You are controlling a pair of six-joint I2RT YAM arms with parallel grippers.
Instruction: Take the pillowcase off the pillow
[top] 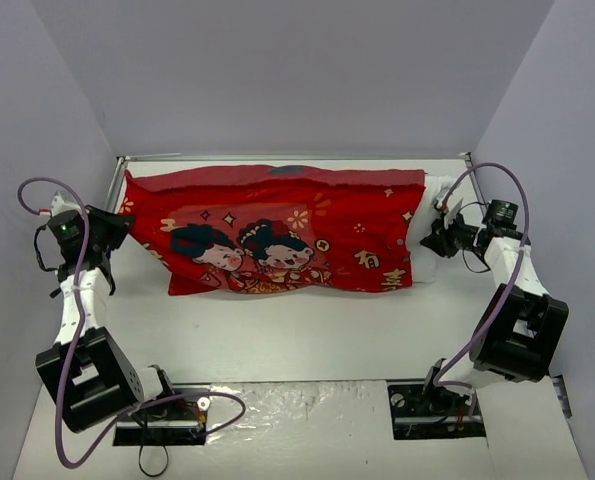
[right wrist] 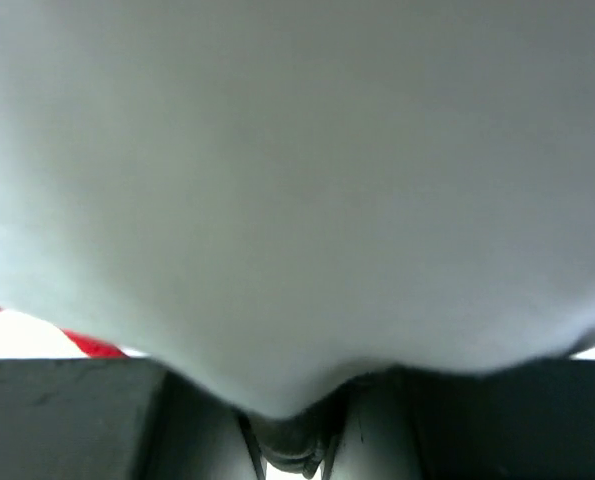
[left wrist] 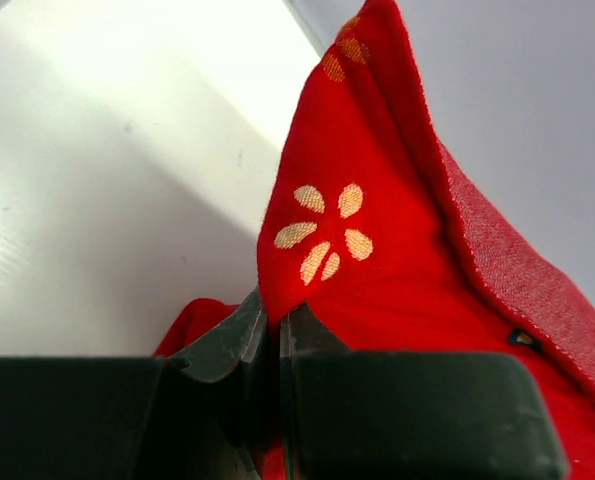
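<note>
**Opposed grips at both ends**

At the left edge of the surface (top: 307, 330), a pillowcase (top: 277, 215) corner is pinched by the left hand (left wrist: 272, 322). At the right edge, the exposed pillow (right wrist: 297, 200) end is clamped by the right hand (right wrist: 292, 425), likely for counter-pull. The cased pillow lies toward the far edge.

White table (top: 307, 335): red pillowcase (top: 277, 235) w/ pillow (top: 437, 190) inside.

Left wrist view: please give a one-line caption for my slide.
Left gripper shut on a corner of the red pillowcase.
</note>
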